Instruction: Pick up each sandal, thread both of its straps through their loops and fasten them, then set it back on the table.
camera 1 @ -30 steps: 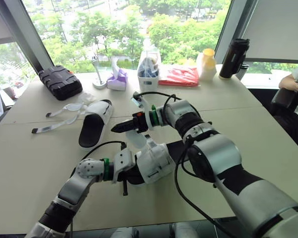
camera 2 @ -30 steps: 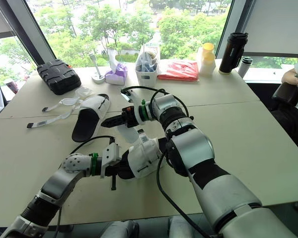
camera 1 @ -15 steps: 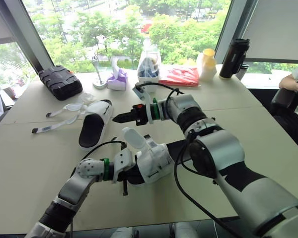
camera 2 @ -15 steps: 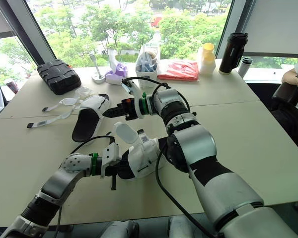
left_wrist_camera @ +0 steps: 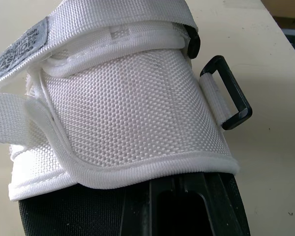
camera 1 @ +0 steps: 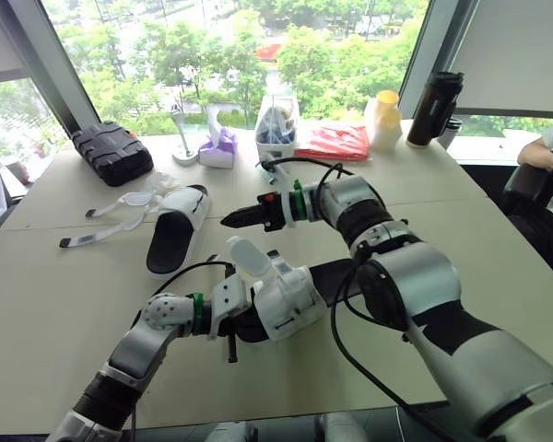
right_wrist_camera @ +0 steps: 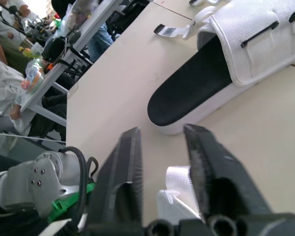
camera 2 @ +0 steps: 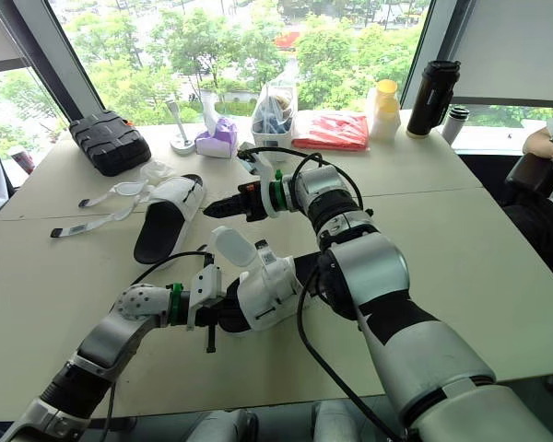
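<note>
A white sandal with a black sole [camera 1: 286,299] lies at the table's middle, and my left gripper [camera 1: 229,322] is shut on its near end. The left wrist view shows its white mesh upper [left_wrist_camera: 128,108] and a black strap loop [left_wrist_camera: 228,93] up close. One white strap [camera 1: 244,255] sticks up free from it. My right gripper [camera 1: 232,219] hovers above that strap, open with nothing between its fingers [right_wrist_camera: 132,162]. The second sandal [camera 1: 175,226] lies to the left, its loose straps [camera 1: 111,216] spread on the table.
Along the window edge stand a black case [camera 1: 111,152], a purple tissue box [camera 1: 219,147], a clear bin [camera 1: 276,124], a red bag [camera 1: 334,141], a yellow bottle [camera 1: 384,118] and a black flask [camera 1: 435,108]. A person's arm [camera 1: 544,152] rests at the far right.
My right gripper has lifted off the strap and shifted right. The strap now stands free. The left gripper and its sandal have not moved.
</note>
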{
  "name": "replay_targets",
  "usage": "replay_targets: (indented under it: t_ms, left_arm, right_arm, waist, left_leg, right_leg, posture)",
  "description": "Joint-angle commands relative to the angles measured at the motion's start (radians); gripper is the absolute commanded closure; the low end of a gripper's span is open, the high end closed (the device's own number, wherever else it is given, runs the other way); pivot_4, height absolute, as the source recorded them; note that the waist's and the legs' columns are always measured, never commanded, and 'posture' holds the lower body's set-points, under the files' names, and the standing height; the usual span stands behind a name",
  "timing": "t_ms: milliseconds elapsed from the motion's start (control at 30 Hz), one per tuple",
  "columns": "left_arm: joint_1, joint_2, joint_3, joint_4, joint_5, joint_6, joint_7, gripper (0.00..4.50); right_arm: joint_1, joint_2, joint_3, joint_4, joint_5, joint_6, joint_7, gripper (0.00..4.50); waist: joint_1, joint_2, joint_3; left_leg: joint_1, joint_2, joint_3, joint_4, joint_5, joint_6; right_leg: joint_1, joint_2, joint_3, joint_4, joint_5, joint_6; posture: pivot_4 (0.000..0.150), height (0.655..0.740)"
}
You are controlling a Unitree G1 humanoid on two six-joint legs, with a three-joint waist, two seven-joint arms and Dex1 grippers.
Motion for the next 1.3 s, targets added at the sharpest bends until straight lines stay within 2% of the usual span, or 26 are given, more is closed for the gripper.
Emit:
replay_targets:
  t_ms: [33,100,133,500,767,1033,1300]
  left_arm:
    - [0.028,0.000,-0.055,0.062,0.056,0.022,0.007,4.50]
    - [0.028,0.000,-0.055,0.061,0.055,0.023,0.006,4.50]
    - [0.028,0.001,-0.055,0.061,0.056,0.022,0.006,4.50]
    - [0.036,-0.001,-0.056,0.053,0.057,0.023,0.013,4.50]
    - [0.044,-0.001,-0.057,0.043,0.057,0.026,0.021,4.50]
    - [0.066,0.010,-0.055,0.022,0.055,0.032,0.033,4.50]
    - [0.066,0.010,-0.053,0.020,0.054,0.033,0.045,4.50]
  right_arm:
    - [-0.006,-0.009,0.032,0.005,-0.036,0.009,0.017,1.16]
    - [-0.010,-0.010,0.044,0.017,-0.049,0.040,0.019,0.12]
    - [-0.012,-0.009,0.046,0.021,-0.052,0.053,0.027,0.05]
    - [0.007,0.015,0.112,0.028,-0.113,0.063,0.131,0.05]
    - [0.009,0.078,0.136,0.031,-0.137,0.031,0.163,0.05]
    - [0.003,0.112,0.102,0.051,-0.123,0.001,0.105,0.05]
    - [-0.046,0.122,-0.009,0.050,-0.058,0.016,0.052,0.05]
  waist:
    - [0.000,0.000,0.000]
    - [0.000,0.000,0.000]
    - [0.000,0.000,0.000]
    - [0.000,0.000,0.000]
    - [0.000,0.000,0.000]
    - [-0.001,0.000,0.000]
    - [-0.002,0.000,0.000]
  left_leg:
    - [0.000,0.000,0.000,0.000,0.000,0.000]
    - [0.000,0.000,0.000,0.000,0.000,0.000]
    - [0.000,0.000,0.000,0.000,0.000,0.000]
    - [0.000,0.000,0.000,0.000,0.000,0.000]
    - [0.000,0.000,0.000,0.000,0.000,0.000]
    - [0.000,0.000,-0.001,0.000,0.000,-0.001]
    - [0.000,0.000,-0.001,0.000,0.000,-0.001]
  right_leg:
    - [0.000,0.000,0.000,0.000,0.000,0.000]
    - [0.000,0.000,0.000,0.000,0.000,0.000]
    - [0.000,0.000,0.000,0.000,0.000,0.000]
    - [0.000,0.000,0.000,0.000,0.000,0.000]
    - [0.000,0.000,0.000,0.001,0.000,0.000]
    - [-0.001,0.000,0.000,0.001,0.000,0.000]
    - [-0.001,0.000,0.000,0.001,0.000,0.000]
  posture:
    - [0.150,0.7400]
    - [0.150,0.7400]
    - [0.150,0.7400]
    - [0.150,0.7400]
    - [0.150,0.7400]
    - [0.150,0.7400]
    - [0.150,0.7400]
